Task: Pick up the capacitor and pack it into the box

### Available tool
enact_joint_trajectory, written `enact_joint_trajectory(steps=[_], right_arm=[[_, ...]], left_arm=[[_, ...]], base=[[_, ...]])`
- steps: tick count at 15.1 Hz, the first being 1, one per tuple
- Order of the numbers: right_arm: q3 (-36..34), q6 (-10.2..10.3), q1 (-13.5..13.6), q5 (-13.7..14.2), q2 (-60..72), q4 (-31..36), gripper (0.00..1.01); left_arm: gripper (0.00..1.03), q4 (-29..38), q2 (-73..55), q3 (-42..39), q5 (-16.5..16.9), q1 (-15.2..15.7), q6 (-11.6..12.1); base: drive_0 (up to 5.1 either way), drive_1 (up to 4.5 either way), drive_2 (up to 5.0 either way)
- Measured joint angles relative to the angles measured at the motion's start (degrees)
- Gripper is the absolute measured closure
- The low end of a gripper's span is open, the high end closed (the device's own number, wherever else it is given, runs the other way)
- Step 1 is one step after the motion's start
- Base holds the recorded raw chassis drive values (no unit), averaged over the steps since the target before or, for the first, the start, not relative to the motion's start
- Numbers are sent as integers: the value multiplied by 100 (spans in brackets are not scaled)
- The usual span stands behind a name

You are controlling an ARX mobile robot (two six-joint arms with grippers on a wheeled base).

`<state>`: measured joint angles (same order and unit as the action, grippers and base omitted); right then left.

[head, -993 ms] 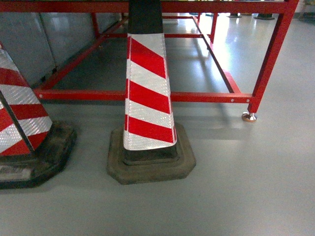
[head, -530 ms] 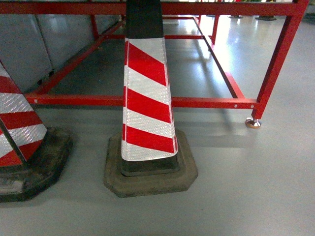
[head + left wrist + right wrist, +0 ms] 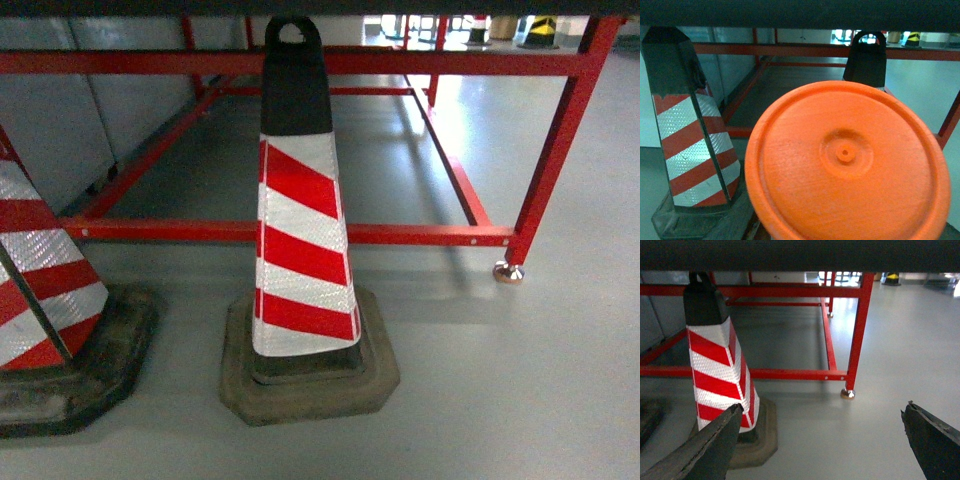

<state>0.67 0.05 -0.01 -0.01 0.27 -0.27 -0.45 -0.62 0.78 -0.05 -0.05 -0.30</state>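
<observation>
An orange disc is being held, while the grey floor (image 3: 520, 400), two striped cones (image 3: 300, 270) and a red frame (image 3: 300, 232) are faced. The right gripper (image 3: 825, 440) is held with its jaws wide and empty. The left gripper is partly closed on the orange disc, its view being blocked by it, and neither capacitor nor box is seen anywhere.

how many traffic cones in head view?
2. One cone stands centre on the floor, in front of the red frame. A second cone is cut off at the left edge. More may sit outside the view.
</observation>
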Motion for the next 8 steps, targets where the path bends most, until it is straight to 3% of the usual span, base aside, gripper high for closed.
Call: enact_joint_trajectory(steps=[8], right_arm=[[0, 2, 0, -2, 0, -2, 3]], left_arm=[[59, 2, 0, 0, 4, 0, 31]], base=[[0, 0, 0]])
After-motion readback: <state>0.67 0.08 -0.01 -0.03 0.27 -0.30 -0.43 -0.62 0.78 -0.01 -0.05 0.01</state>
